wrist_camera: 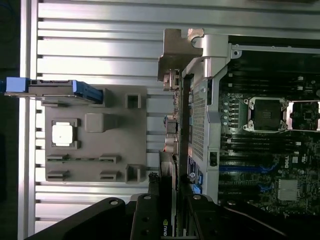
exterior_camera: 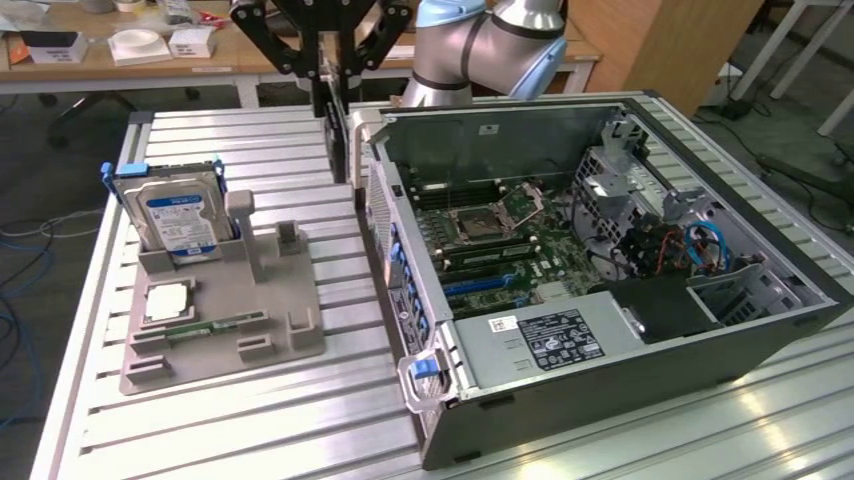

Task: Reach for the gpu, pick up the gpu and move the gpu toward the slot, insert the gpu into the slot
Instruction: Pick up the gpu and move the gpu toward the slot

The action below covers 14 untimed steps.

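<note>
Gripper (exterior_camera: 334, 75) pinches the gpu (exterior_camera: 336, 140) edge-on; the card hangs below it, just outside the computer case (exterior_camera: 441, 330). Its bracket (wrist_camera: 172, 55) could catch the case wall and twist the card loose.

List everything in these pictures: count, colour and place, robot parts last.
table: one, silver slatted, under everything
computer case: one, dark grey, open, exterior view's right
motherboard: one, green, inside the case
power supply: one, grey, black label, inside the case
holder: one, grey, exterior view's left of the case
hard drive: one, silver, blue label, upright in the holder
processor chip: one, pale, in a holder recess
memory stick: one, green, lying in the holder
gpu: one, dark, in the jaws beside the case
robot arm: one, silver and blue, beyond the case
gripper: one, black, jaws shut on the gpu
</note>
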Each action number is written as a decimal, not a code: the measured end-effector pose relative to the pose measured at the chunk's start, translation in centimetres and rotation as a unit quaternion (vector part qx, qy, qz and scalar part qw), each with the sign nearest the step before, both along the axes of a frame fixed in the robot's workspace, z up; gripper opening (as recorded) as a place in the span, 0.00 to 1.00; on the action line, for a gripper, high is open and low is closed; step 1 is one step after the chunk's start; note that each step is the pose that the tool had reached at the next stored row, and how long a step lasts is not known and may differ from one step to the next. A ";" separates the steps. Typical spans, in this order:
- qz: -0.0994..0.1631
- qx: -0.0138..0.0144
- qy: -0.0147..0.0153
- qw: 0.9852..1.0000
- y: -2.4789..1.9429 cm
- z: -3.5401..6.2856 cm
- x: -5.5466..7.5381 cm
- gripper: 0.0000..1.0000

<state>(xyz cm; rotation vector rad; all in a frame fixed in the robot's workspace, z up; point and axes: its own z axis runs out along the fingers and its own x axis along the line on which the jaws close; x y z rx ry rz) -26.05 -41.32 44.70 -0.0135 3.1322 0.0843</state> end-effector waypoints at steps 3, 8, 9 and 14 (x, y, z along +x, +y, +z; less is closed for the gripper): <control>0.000 0.000 0.000 1.000 0.00 0.04 0.4 0.26; 0.000 0.000 0.000 1.000 0.00 0.09 1.0 0.26; 0.000 0.000 0.000 1.000 0.00 0.10 1.2 0.26; -0.001 0.000 0.000 1.000 0.00 0.15 1.9 0.26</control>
